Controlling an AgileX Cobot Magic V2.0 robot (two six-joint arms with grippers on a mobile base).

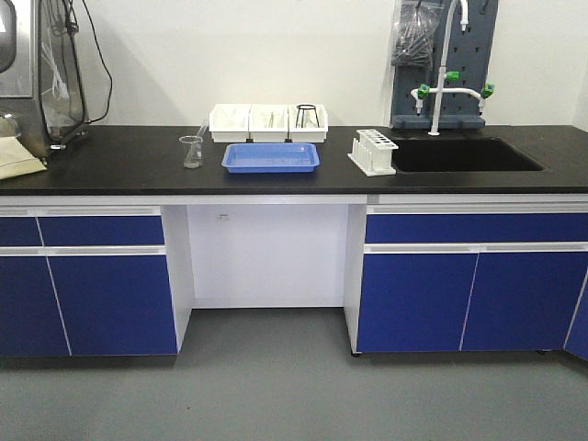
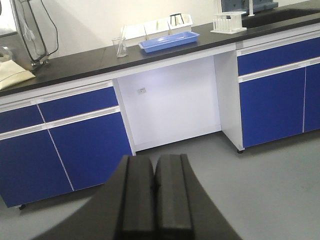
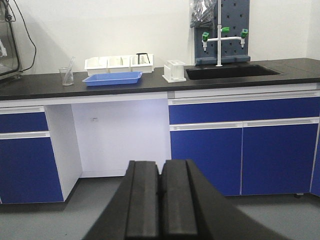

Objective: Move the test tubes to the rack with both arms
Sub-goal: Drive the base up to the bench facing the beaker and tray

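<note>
As the left hand (image 2: 154, 165) and the right hand (image 3: 161, 170) hang low in front of the table (image 1: 110, 161), well apart from it, each shows its two black fingers (image 2: 137, 200) pressed flat together with nothing held between them. The white rack (image 1: 373, 152) stands upright on the table between the blue tray (image 1: 270, 169) and the sink (image 1: 459, 154), touching neither. Three white bins (image 1: 267, 135) sit just behind the tray and a beaker (image 1: 191, 152) stands to its left; the test tubes are too small to make out.

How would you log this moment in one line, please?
stage: pre-reach | left fingers: shut | right fingers: shut | rack: beside sink
</note>
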